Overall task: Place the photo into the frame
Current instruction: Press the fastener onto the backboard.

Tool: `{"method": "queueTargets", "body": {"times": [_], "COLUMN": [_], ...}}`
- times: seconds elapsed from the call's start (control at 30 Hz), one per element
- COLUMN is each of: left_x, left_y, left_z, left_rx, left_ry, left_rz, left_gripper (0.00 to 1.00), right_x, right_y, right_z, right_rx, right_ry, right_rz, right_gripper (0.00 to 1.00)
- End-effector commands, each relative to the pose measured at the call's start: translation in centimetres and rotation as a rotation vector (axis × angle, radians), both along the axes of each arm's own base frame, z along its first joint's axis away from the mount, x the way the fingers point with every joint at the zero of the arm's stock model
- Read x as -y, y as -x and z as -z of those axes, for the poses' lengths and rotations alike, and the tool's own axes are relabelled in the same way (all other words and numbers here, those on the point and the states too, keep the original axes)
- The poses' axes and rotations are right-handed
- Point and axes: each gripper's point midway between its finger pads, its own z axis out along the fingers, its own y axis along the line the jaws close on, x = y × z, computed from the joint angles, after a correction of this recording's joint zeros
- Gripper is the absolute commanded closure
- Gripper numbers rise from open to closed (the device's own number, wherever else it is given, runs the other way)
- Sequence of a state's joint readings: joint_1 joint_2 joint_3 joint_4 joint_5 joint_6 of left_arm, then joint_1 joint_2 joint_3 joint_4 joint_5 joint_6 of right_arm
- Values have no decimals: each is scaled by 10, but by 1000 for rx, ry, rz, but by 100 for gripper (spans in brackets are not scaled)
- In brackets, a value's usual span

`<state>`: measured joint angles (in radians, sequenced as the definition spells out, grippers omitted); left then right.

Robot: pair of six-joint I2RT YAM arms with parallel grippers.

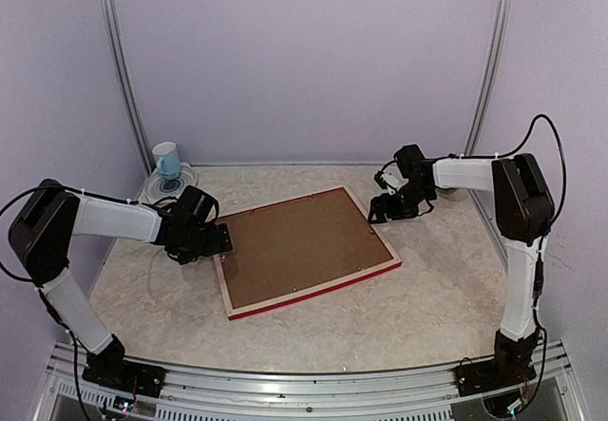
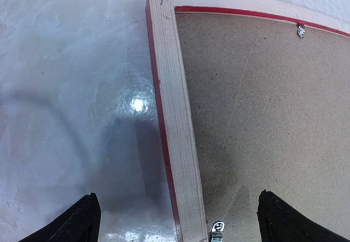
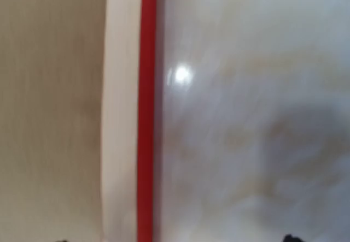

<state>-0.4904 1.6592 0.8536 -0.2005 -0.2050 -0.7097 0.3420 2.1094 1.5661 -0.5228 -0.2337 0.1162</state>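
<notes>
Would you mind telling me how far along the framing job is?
Done: the frame lies face down with the backing board seated in it; no photo shows, so it may be underneath. In hand: the left gripper stands open astride one rail. Left: probably lifting or turning the frame over.

No legible txt, labels, brand marks, nos. or signs in any view. Nothing readable on frame [image 1: 313, 289] back, on brown backing board [image 1: 299, 245], or on blue cup [image 1: 166, 162] at far-left corner of surface [image 1: 427, 297]. Cup too small to tell any print. Right wrist view too blurred for fine marks.
</notes>
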Motion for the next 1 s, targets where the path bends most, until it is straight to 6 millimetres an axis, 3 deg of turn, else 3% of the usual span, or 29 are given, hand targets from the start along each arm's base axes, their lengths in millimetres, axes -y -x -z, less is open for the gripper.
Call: {"method": "queueTargets", "body": {"times": [0.0, 0.3, 0.97], "left_x": [9, 13, 12], "left_y": [-18, -22, -12], "left_z": [-6, -13, -14], "left_rx": [33, 48, 51], "left_ry": [26, 39, 57], "left_rz": [1, 8, 20], "left_gripper": [1, 1, 1], "right_x": [-14, -19, -16], "right_y": [26, 41, 32], "right_z": [-10, 8, -5], "right_rx": [-15, -15, 33], "right_ry": [-21, 145, 167], "right_rz": [-73, -97, -91], "right_gripper": [19, 30, 42]}}
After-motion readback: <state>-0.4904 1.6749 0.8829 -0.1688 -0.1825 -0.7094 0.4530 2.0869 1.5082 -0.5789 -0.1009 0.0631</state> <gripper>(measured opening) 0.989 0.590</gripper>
